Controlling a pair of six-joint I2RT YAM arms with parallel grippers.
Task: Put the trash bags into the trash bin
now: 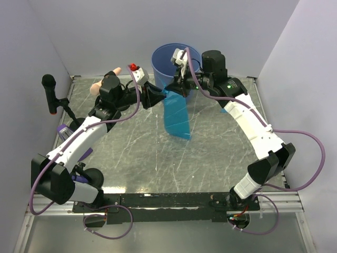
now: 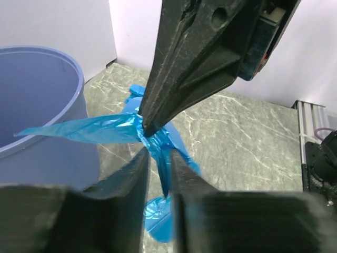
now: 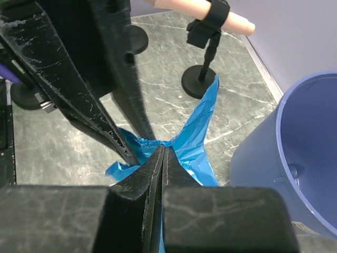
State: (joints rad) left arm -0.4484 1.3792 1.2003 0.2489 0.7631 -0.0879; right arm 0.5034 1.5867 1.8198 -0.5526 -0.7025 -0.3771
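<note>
My right hand (image 3: 162,150) is clenched on the top of the trash bag (image 1: 176,113). My left hand (image 2: 159,153) is loosened, its fingers a little apart with blue film in the gap. The bag hangs outside the trash bin (image 1: 158,71), just beside its wall. I cannot tell whether its lower end touches the desk (image 1: 158,158). From above, my right wrist hides part of the bin's rim, and both wrist views cut the bin off.

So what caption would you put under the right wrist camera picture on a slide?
Right gripper pinching a blue trash bag beside the trash bin, left gripper tips close by.
</note>
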